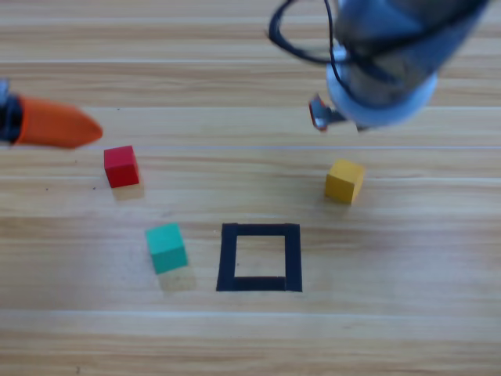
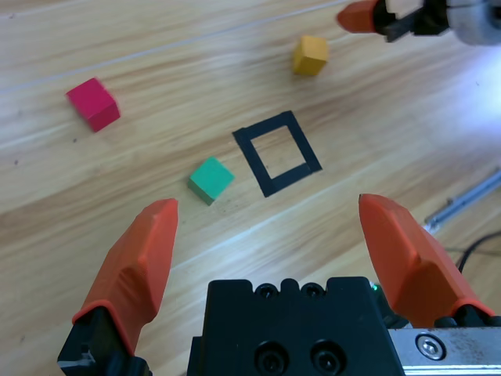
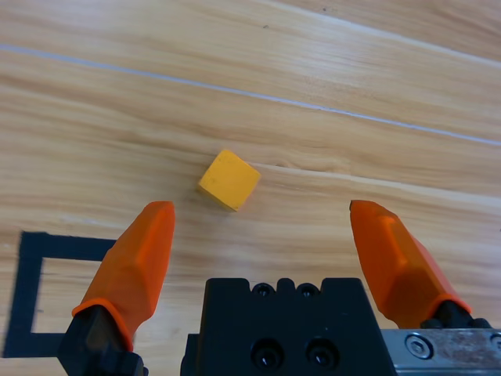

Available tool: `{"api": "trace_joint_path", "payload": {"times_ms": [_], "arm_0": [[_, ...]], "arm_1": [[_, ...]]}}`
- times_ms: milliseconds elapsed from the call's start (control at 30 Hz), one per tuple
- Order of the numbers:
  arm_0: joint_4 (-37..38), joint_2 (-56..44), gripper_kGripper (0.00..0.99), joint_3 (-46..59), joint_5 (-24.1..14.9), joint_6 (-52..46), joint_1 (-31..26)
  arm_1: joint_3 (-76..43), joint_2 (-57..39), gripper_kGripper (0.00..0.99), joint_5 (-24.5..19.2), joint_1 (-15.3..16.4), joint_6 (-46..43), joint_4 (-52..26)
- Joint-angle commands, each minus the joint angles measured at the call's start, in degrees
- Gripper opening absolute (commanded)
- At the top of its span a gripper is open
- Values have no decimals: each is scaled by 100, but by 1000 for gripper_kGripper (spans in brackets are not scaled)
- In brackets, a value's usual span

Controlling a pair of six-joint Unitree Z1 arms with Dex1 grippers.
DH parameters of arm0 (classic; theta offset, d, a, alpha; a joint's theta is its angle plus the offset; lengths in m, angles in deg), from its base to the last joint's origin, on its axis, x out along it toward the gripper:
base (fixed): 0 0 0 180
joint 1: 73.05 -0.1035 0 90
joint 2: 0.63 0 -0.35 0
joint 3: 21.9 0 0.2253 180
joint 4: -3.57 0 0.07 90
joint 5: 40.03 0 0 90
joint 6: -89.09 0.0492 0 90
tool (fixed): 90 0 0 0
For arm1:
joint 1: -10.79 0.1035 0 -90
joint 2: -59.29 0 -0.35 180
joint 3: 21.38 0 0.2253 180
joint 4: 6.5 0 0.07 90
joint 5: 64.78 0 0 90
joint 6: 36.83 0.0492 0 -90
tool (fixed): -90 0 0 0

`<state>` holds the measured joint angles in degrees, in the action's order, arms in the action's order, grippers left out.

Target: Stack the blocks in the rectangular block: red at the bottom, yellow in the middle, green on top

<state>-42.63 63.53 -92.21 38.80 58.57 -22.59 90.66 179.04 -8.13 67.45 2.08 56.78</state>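
The bench point(image 1: 250, 345) is seen in light wood, with long pale grain lines and some thin whitish stripes. The red cube point(image 1: 121, 166) is coloured plain red, without any pattern. The yellow cube point(image 1: 344, 181) is shown in plain warm yellow. The green cube point(image 1: 167, 247) is coloured teal-green, with a lighter top face. The rectangular block point(image 1: 259, 258) is drawn as a dark navy-black outline, and the wood colour is seen inside it. The left claw point(image 2: 266, 235) and the right claw point(image 3: 262, 235) are both made of orange jaws on a black body. The right arm point(image 1: 391, 55) is coloured grey, with black cables.
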Motion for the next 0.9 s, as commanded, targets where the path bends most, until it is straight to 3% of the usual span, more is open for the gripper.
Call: {"api": "trace_joint_path", "payload": {"times_ms": [33,133,200,400,733,900], "arm_0": [[-650,976,990,-595,-306,-841,70],[-835,1345,990,-894,-315,-1087,-18],[-1125,1723,988,-1254,-306,-1272,-115],[-1511,2619,988,-1887,-183,-1667,-458],[-1529,2830,960,-1966,151,-2098,-1539],[-2250,4140,959,-2889,159,-1869,-1838]], "arm_1": [[1415,989,986,223,-410,1066,1553],[1441,1077,986,1251,-885,1304,1536],[1546,1235,986,1568,-1034,1295,1544],[1643,1490,990,1805,-1157,1655,1518],[1828,1965,990,1955,-1289,2191,1474],[2074,2264,989,2078,-1342,2174,1465]]}}
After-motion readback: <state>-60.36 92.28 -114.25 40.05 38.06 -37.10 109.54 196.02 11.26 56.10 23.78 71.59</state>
